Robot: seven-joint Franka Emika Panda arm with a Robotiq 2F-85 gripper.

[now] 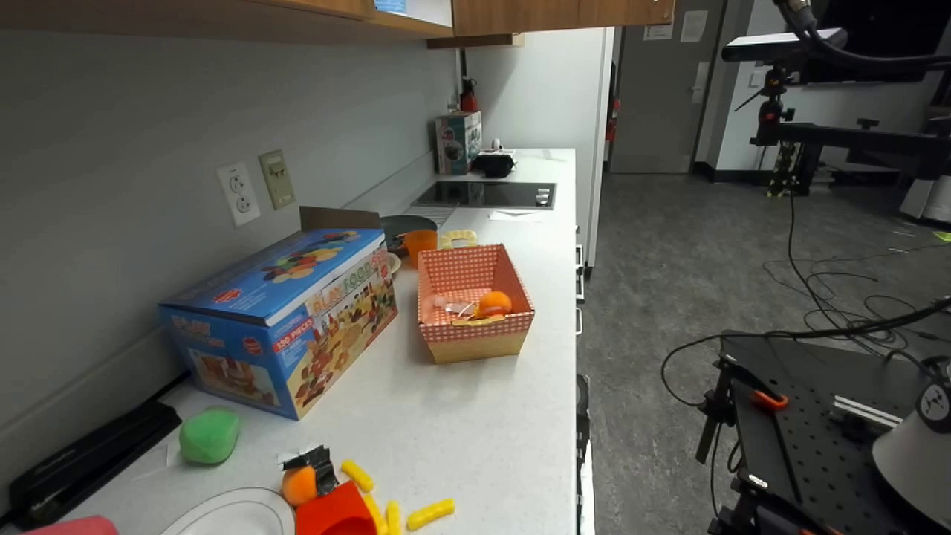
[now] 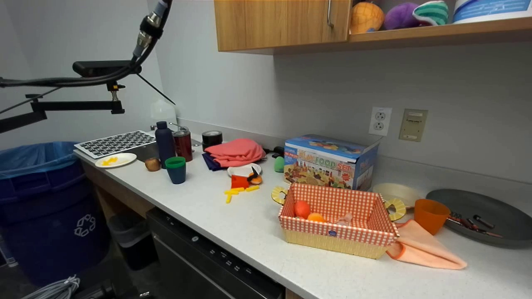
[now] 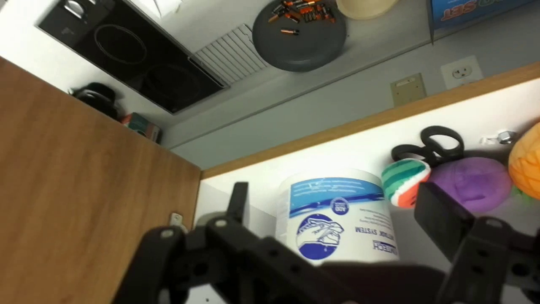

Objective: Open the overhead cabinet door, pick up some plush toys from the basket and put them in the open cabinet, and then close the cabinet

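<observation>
Brown and flat, the door (image 3: 84,190) of the overhead cabinet (image 3: 358,125) stands open at the left of the wrist view. Next to it I see the black pincer (image 3: 339,205), its jaws wide apart, a white tub (image 3: 339,221) visible past them. Further right inside the cabinet sit a striped green plush toy (image 3: 403,179), a purple plush toy (image 3: 470,185) and an orange plush toy (image 3: 528,160), with black scissor handles (image 3: 454,150) beside the first two. In an exterior view the table (image 2: 249,222) carries, left to right, a blue play-food box (image 2: 328,164), the red-checked basket (image 2: 345,243) holding a round red thing (image 2: 302,209) and an orange one (image 2: 316,217), an orange cup (image 2: 430,216) and a dark dish (image 2: 513,224).
</observation>
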